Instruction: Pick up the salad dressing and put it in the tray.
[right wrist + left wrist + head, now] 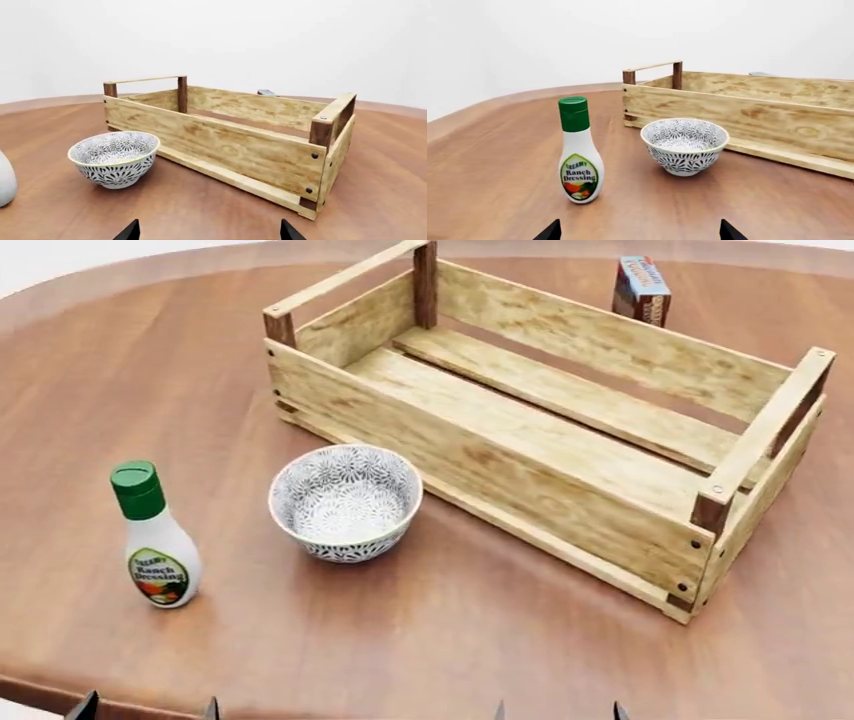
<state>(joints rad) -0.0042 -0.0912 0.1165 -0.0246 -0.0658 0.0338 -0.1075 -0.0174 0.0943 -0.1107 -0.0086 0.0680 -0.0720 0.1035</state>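
Observation:
The salad dressing [156,540] is a white bottle with a green cap and a Ranch Dressing label. It stands upright on the round wooden table [441,640] near the front left. It also shows in the left wrist view [579,152], and its edge shows in the right wrist view [5,181]. The tray [561,430], a light-wood slatted crate with dark corner posts, sits empty at centre right. It also shows in both wrist views [760,112] [233,135]. My left gripper [147,710] is open and empty in front of the bottle. My right gripper [557,712] is open and empty at the table's front edge.
A grey-white patterned bowl [347,502] stands between the bottle and the tray's near long side. A small box [642,288] stands upright behind the tray. The table's curved front edge runs just before both grippers.

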